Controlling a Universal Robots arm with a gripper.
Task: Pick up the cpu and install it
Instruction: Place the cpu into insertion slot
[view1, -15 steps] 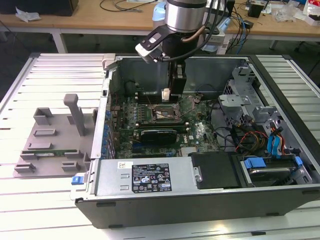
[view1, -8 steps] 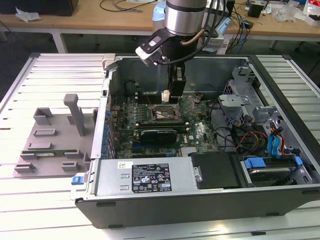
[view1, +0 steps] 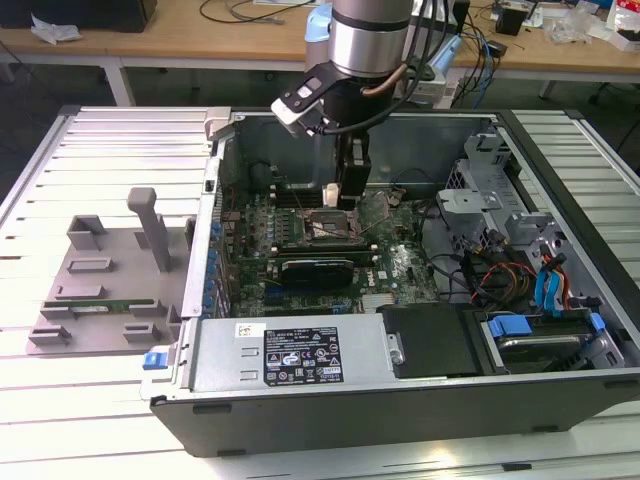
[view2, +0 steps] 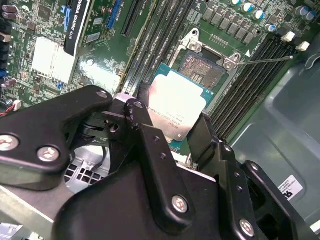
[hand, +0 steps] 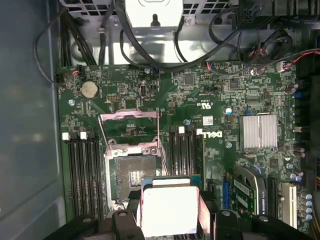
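The gripper (view2: 170, 120) holds the cpu (view2: 177, 102) near the open socket (hand: 131, 175).

Upper middle of the exterior view, inside the case (view1: 400, 405), my gripper (view1: 345, 200) holds the cpu (view2: 177, 107) close by the socket (hand: 131, 175).

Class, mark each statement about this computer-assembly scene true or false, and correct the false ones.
1. The gripper grips the cpu. True.
2. The cpu sits in the socket. False: it is held off the socket, which is empty.
3. The computer case lies open, with its motherboard exposed. True.
4. The grey fixture lies to the exterior view's right of the case. False: it lies to the case's left.
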